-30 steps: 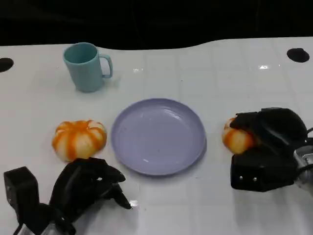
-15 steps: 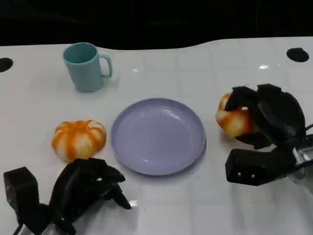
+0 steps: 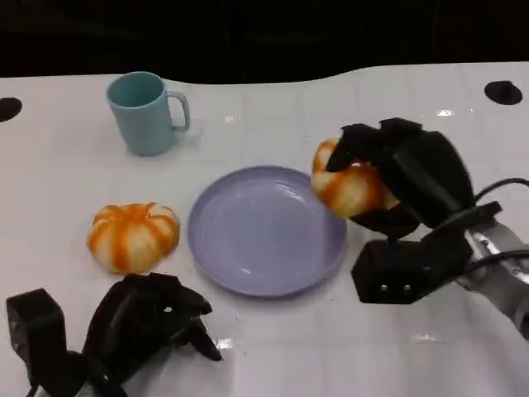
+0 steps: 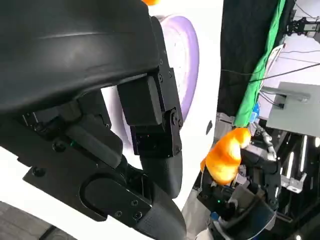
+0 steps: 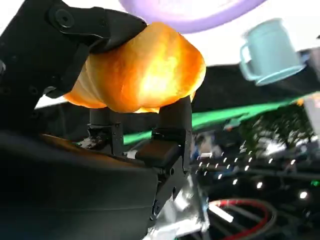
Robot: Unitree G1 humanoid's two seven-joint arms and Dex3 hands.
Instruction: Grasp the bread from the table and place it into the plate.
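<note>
Now bread point(image 3: 349, 188) over plate point(image 3: 266, 229) rim

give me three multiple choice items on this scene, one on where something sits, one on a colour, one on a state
1. Where is the second bread?
A. on the table left of the plate
B. in the mug
C. in the left hand

2. What colour is the mug?
A. red
B. teal
C. black

3. What is the right hand doing?
A. lying flat and holding nothing
B. holding the mug
C. holding a bread

Answers:
1. A: it lies on the white table beside the plate.
2. B: it is pale teal.
3. C: its fingers wrap the bread at the plate's right rim, and the left hand holds nothing.
</note>
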